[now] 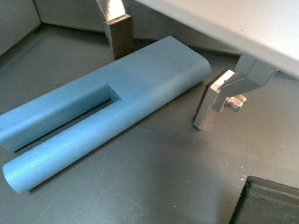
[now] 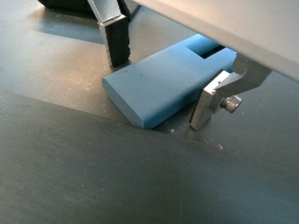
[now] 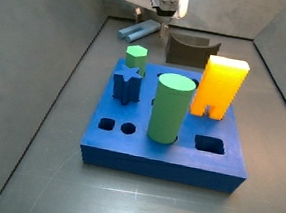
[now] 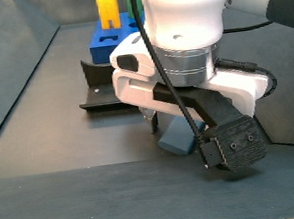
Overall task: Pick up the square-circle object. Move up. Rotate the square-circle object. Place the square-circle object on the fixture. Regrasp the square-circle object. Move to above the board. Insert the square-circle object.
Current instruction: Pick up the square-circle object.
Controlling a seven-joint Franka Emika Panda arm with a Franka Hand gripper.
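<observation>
Wrist views: square-circle object (image 1: 105,109) lies flat on floor, long axis crosswise to line joining fingers (image 1: 117,33). Hand (image 1: 163,74) straddles its square end, plates spread wide, gap showing each side, nothing held. Same straddle in second wrist shot (image 2: 163,87).

Side views: hand (image 3: 158,2) low at far end of floor, peg beneath it, beside fixture (image 3: 191,50), beyond board (image 3: 167,148). Closing next, likely.
</observation>
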